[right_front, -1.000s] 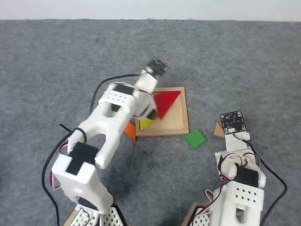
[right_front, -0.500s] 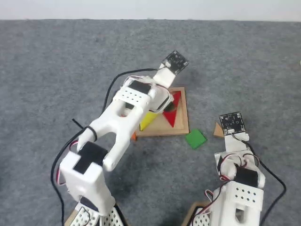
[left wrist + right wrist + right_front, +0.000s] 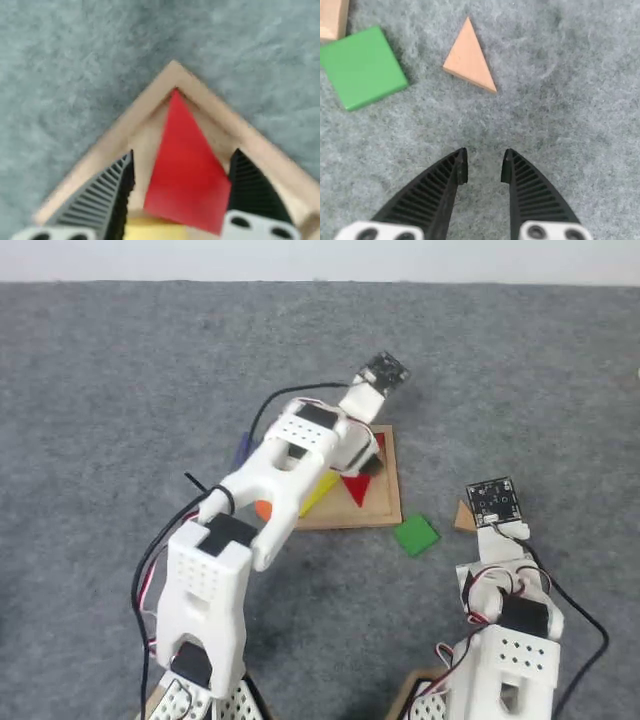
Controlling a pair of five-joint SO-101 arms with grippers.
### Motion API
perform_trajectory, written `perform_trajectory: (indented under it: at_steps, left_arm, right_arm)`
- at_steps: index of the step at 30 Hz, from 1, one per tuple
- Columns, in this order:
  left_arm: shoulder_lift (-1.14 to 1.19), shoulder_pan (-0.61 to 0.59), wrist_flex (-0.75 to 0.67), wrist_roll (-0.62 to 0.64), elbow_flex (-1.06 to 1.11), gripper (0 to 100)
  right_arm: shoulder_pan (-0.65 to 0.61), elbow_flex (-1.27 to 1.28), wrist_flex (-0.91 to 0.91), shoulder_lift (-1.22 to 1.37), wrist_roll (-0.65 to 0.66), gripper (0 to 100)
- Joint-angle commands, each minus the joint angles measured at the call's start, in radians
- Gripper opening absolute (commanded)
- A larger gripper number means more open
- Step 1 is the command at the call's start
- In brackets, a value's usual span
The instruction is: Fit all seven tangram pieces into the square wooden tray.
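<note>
Jaws of the right tool (image 3: 485, 152) stand a narrow gap apart and hold nothing. This tool hangs low over the grey tabletop (image 3: 120, 370), well apart from the tray (image 3: 396, 490) on the side facing the robot bases. The placement reads as a standby that keeps the tray free for the other arm.

Between this tool and the tray lie two loose pieces. The green square (image 3: 362, 67) lies flat just beside the tray's nearest corner. The tan triangle (image 3: 470, 60) lies flat a little farther out from the tray than the square. Both are within easy reach of the right arm, which is probably why they wait there.

An orange piece (image 3: 262, 508) shows just outside the tray's left edge, partly under the left arm. A blue sliver (image 3: 241, 450) shows beside the tray on the side away from the right arm; its shape cannot be told.

Inside the tray, a yellow piece (image 3: 318, 492) lies next to the red triangle (image 3: 187, 170). The left tool (image 3: 184, 151) is spread wide, one jaw on each side of the red triangle. Whether the jaws press on it cannot be told. The triangle's tip points into the tray's far corner, so this appears to be a seating step: the corner walls square the piece. With at least four pieces outside the tray, the task is judged well short of half done.
</note>
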Motion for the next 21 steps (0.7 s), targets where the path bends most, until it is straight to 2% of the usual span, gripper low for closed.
perform_trajectory:
  at_steps: [1,18,21]
  left_arm:
    - [-0.005,-0.069,0.060,-0.002,-0.096,28]
    - [-0.015,-0.120,0.078,0.009,-0.101,26]
    - [-0.051,-0.126,0.091,0.074,-0.113,26]
  right_arm:
    - [-0.012,-0.014,-0.022,-0.016,-0.014,13.3]
    - [-0.012,-0.012,-0.022,-0.016,-0.014,13.3]
    - [-0.012,-0.011,-0.022,-0.016,-0.014,13.3]
